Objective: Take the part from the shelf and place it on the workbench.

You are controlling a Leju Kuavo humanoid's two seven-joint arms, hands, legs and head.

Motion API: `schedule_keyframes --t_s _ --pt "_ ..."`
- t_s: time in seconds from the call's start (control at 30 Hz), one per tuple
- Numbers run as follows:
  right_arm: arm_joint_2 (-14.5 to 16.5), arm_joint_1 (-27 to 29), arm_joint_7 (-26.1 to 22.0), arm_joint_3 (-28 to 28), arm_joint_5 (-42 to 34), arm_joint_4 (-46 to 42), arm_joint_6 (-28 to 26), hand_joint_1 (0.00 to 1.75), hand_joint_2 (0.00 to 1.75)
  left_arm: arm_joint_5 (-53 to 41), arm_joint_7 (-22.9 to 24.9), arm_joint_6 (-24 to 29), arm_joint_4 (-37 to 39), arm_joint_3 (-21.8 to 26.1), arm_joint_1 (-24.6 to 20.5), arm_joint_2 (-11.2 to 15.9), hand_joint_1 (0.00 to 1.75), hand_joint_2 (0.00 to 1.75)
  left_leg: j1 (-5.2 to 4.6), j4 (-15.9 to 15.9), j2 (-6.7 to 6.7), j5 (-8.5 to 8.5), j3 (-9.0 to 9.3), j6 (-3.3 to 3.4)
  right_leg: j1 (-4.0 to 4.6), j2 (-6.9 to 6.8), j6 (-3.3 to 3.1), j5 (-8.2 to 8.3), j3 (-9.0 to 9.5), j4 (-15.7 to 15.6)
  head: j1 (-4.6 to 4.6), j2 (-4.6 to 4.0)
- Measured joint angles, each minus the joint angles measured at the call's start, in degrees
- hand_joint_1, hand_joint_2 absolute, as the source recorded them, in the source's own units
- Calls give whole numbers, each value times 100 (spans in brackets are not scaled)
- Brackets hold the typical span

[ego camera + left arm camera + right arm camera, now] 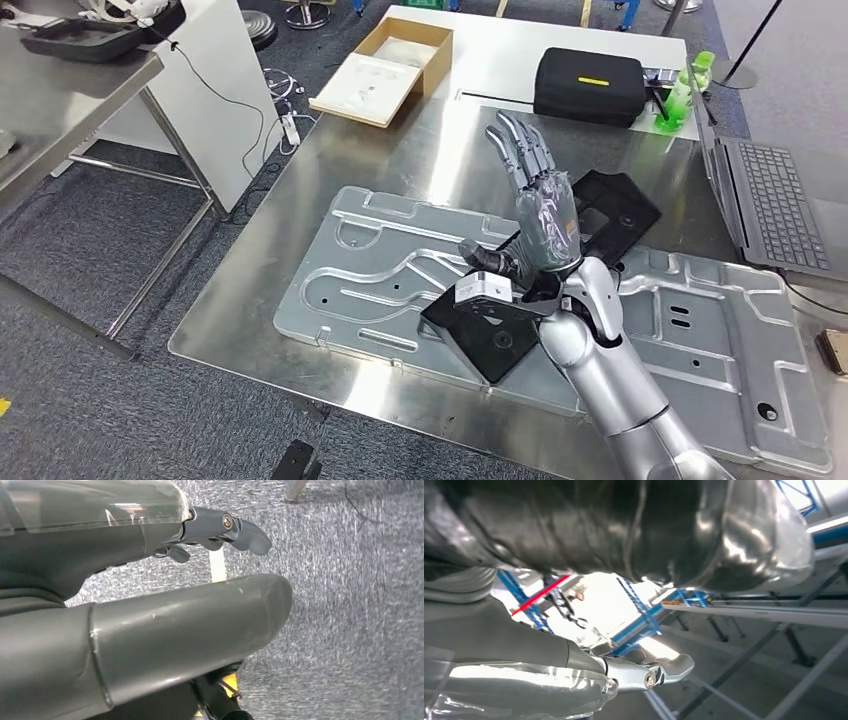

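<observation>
Right hand (535, 195) raised over the steel table (420, 150), fingers straight and spread wide, holding nothing.

A black part (490, 335) lies flat on the stamped metal panel (370, 270) at the table's near side, at 7 o'clock from the right hand and just beside the wrist, partly under the forearm; the same black part (620, 205) extends under the hand to its 3 o'clock side; a black case (588, 85) sits at 12 o'clock near the far edge, a green bottle (682, 95) beside it at 3 o'clock; an open cardboard box (385, 70) stands at the far left corner; a laptop (770, 200) occupies the right edge; the left hand (150, 615) hangs above grey carpet (350, 605), fingers extended with nothing in them.
</observation>
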Motion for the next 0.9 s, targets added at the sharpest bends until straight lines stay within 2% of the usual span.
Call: schedule_keyframes --t_s 0.03,0.07,0.13,0.17,0.23,0.27,0.3,0.33,0.37,0.4,0.43,0.47,0.5,0.53,0.57,0.6,0.63,0.67,0.7,0.73,0.8,0.83,0.87,0.9 --pt "-7 -51 19 0 30 -3 19 0 0 -8 1 -5 0 0 -11 0 0 0 -23 -236 75 58 114 38 14 -43 26 -6 5 1 0 0" --pt "-13 -93 33 1 56 -6 38 0 0 -13 5 -10 0 0 -18 0 0 0 -45 -334 99 60 149 74 28 -88 54 -8 13 -3 1 0" --pt "-22 -163 61 3 108 -8 71 0 0 -20 19 -16 0 1 -14 0 0 0 -55 -365 -25 89 147 145 42 -188 121 -13 34 -23 1 0" --pt "-25 -198 74 7 131 -8 86 0 0 -21 27 -19 0 1 -7 -2 0 0 -46 -395 -86 112 158 179 31 -168 152 -44 41 -2 2 0" --pt "-31 -280 97 14 173 -9 118 0 0 -28 43 -25 0 2 -10 -5 0 0 -16 -452 -189 161 183 252 3 59 197 -266 -70 297 3 0" --pt "-37 -314 111 17 192 -8 145 0 0 -35 49 -28 0 2 -17 -8 0 0 -10 -459 -240 173 180 273 -13 221 209 -451 -212 630 4 0" --pt "-41 -335 126 20 214 -8 171 0 0 -44 58 -31 0 2 -25 -9 0 0 -8 -458 -296 180 175 288 -14 329 216 -636 -398 1024 4 0" --pt "-45 -345 142 26 239 -6 196 0 0 -54 66 -33 0 2 -28 -10 0 0 -9 -453 -364 182 172 294 -14 381 222 -761 -571 1376 4 0" --pt "-47 -351 159 36 264 -4 212 0 0 -61 74 -36 0 2 -25 -11 0 0 -9 -445 -440 181 171 296 -15 401 224 -784 -683 1582 3 0" --pt "-49 -364 173 50 290 -3 222 0 0 -66 80 -39 0 2 -19 -11 0 0 -9 -432 -519 178 170 293 -16 412 221 -683 -691 1560 3 0" --pt "-50 -388 188 67 314 -3 229 0 0 -68 83 -42 0 2 -15 -11 0 0 -8 -415 -600 172 171 285 -20 436 210 -484 -596 1317 3 0" --pt "-52 -424 202 88 335 -3 237 0 0 -69 82 -44 0 1 -11 -14 0 0 -4 -394 -675 161 166 270 -27 525 194 -247 -434 926 4 0" --pt "-54 -462 214 103 351 -1 249 0 0 -69 80 -46 1 1 -11 -19 0 0 -10 -365 -741 147 147 248 -40 668 176 -77 -276 548 3 0" --pt "-54 -499 224 116 364 1 262 0 0 -70 75 -48 1 1 -16 -24 0 0 -10 -340 -805 140 118 222 -50 792 162 23 -158 258 3 0" --pt "-54 -530 232 132 372 4 275 0 0 -70 67 -48 2 1 -20 -28 0 0 1 -325 -860 140 84 190 -48 886 152 48 -99 99 2 0" --pt "-54 -555 238 147 377 8 285 0 0 -70 60 -48 3 1 -21 -31 0 0 8 -320 -923 147 56 154 -41 897 140 23 -84 59 2 0" --pt "-55 -581 243 166 380 11 289 0 0 -70 52 -47 3 0 -15 -31 0 0 24 -329 -992 159 37 114 -38 835 124 23 -75 38 2 0" --pt "-55 -611 249 188 382 14 290 0 0 -70 48 -46 3 1 -1 -30 0 0 33 -320 -1001 152 25 79 -40 763 96 28 -58 16 3 0" --pt "-52 -643 256 209 382 17 290 0 0 -71 44 -45 4 1 12 -30 0 0 22 -255 -923 109 -8 46 -53 689 60 34 -37 -8 -5 0" --pt "-50 -675 262 230 382 18 290 0 0 -71 39 -44 4 1 16 -30 0 0 15 -85 -775 8 -90 16 -63 613 26 39 -17 -32 -13 0" --pt "-45 -711 273 266 382 25 294 0 0 -71 31 -40 4 0 3 -32 0 0 15 568 -424 -316 -410 -33 -45 455 -24 29 4 -48 -30 0" --pt "-46 -717 275 284 382 31 297 0 0 -70 28 -36 4 0 -3 -33 0 0 27 927 -334 -457 -596 -52 -32 372 -34 19 6 -45 -31 0" --pt "-46 -718 277 299 382 40 301 0 0 -69 27 -32 4 0 1 -33 0 0 36 1163 -290 -514 -721 -63 -22 290 -40 9 11 -42 -31 0" --pt "-46 -720 279 315 382 48 302 0 0 -69 27 -28 4 0 10 -33 0 0 40 1195 -270 -463 -745 -67 -19 211 -40 -3 17 -39 -31 0"
